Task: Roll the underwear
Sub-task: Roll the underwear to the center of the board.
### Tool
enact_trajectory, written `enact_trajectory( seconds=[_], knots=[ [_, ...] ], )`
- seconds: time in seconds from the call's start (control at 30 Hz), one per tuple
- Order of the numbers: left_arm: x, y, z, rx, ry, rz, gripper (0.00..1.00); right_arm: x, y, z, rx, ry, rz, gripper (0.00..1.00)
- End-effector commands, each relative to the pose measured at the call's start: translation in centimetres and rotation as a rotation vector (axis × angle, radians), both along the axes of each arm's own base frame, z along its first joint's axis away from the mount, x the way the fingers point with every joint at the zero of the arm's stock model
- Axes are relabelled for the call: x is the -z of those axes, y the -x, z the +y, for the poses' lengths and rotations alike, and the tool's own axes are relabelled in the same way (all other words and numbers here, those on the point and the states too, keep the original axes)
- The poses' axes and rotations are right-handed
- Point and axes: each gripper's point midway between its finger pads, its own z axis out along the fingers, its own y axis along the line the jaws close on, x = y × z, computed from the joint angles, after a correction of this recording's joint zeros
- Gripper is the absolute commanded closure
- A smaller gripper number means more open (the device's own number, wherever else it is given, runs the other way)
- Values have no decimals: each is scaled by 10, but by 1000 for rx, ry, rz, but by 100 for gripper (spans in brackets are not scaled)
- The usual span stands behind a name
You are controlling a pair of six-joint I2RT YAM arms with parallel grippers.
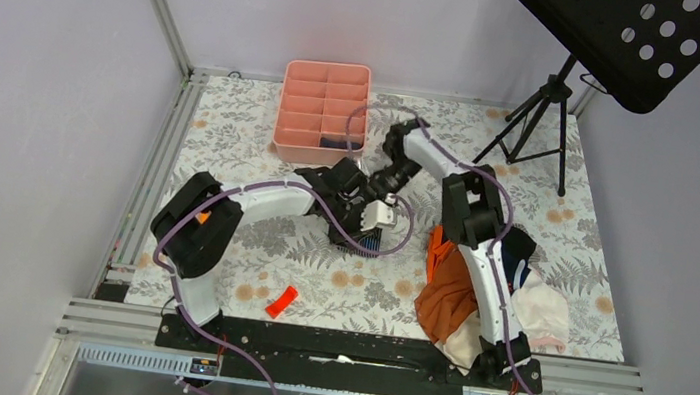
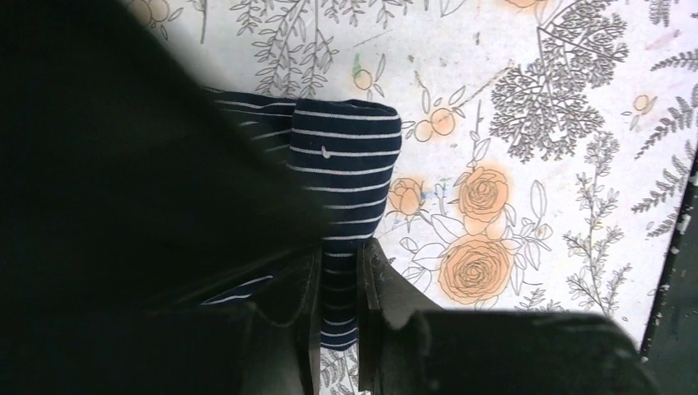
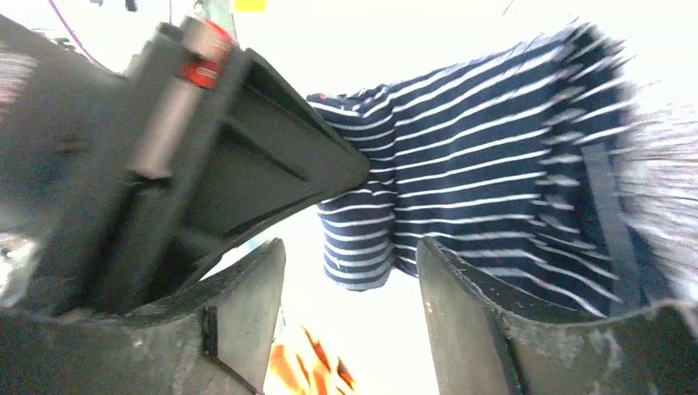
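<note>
- Navy cloth with thin white stripes, the striped underwear (image 2: 346, 156), lies on the floral table (image 1: 243, 134) about the middle, a little to the right, just near of the pink tray (image 1: 323, 112).
- From the left wrist view its far end is a folded, rounded edge, and a narrower band of it runs toward the camera.
- The left gripper (image 2: 340, 263) is pinched on that band. The striped cloth fills the slim gap between its two fingers (image 2: 387, 296).
- The right gripper (image 3: 350, 255) has its jaws spread wide with nothing between the pads. A lower corner of the striped underwear sits just beyond the gap, and the rest spreads off to the right of that view.
- From above, both grippers meet over the same spot, the left arm reaching in from the left and the right arm bent back from the far side.
- An orange garment (image 1: 445, 290) is heaped at the near right under the right arm, with white cloth (image 1: 543, 317) beside it.
- A small red piece (image 1: 281, 301) lies near the front edge, well apart from the underwear.
- A black music stand (image 1: 549, 101) stands at the far right corner.
</note>
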Motion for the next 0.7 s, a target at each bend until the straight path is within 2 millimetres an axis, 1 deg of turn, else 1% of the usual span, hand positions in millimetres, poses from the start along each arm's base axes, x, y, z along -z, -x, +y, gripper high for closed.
enact_trajectory(
  seconds=[0.0, 0.03, 0.07, 0.17, 0.2, 0.27, 0.3, 0.37, 0.4, 0.43, 0.47, 0.5, 0.53, 0.57, 0.6, 0.63, 0.67],
  knots=[
    [0, 26, 3, 52, -3, 124, 100, -100, -70, 1, 27, -174, -444, 32],
    [0, 31, 6, 57, -5, 143, 100, -116, -86, -1, 69, -191, -490, 32],
    [0, 35, 8, 57, -9, 161, 100, -139, -104, 0, 112, -227, -561, 32],
    [0, 42, 11, 26, 0, 222, 100, -181, -146, -10, 266, -256, -675, 32],
    [1, 44, 11, 10, 3, 247, 100, -194, -157, -14, 305, -263, -721, 32],
    [2, 48, 11, -12, 8, 304, 100, -219, -169, -24, 341, -269, -831, 32],
    [4, 50, 13, -23, 1, 343, 99, -231, -173, -28, 355, -265, -889, 27],
    [7, 55, 13, -25, -26, 440, 98, -252, -177, -35, 373, -262, -988, 17],
    [10, 56, 13, -31, -40, 487, 97, -270, -173, -39, 386, -272, -1043, 14],
    [11, 54, 11, -34, -43, 519, 97, -277, -171, -42, 400, -277, -1082, 10],
    [13, 51, 10, -44, -42, 544, 96, -288, -168, -45, 433, -283, -1121, 9],
    [16, 48, 9, -56, -36, 565, 96, -290, -166, -48, 470, -286, -1155, 8],
    [19, 43, 8, -72, -25, 578, 95, -305, -163, -50, 511, -323, -1226, 7],
    [21, 37, 7, -92, -15, 587, 95, -308, -158, -54, 550, -350, -1278, 5],
    [25, 32, 6, -109, -15, 602, 94, -325, -159, -55, 608, -421, -1388, 1],
    [29, 28, 6, -125, -21, 623, 94, -332, -151, -58, 661, -473, -1444, 0],
    [32, 25, 6, -143, -28, 649, 93, -315, -140, -61, 698, -500, -1436, 0]
  ],
)
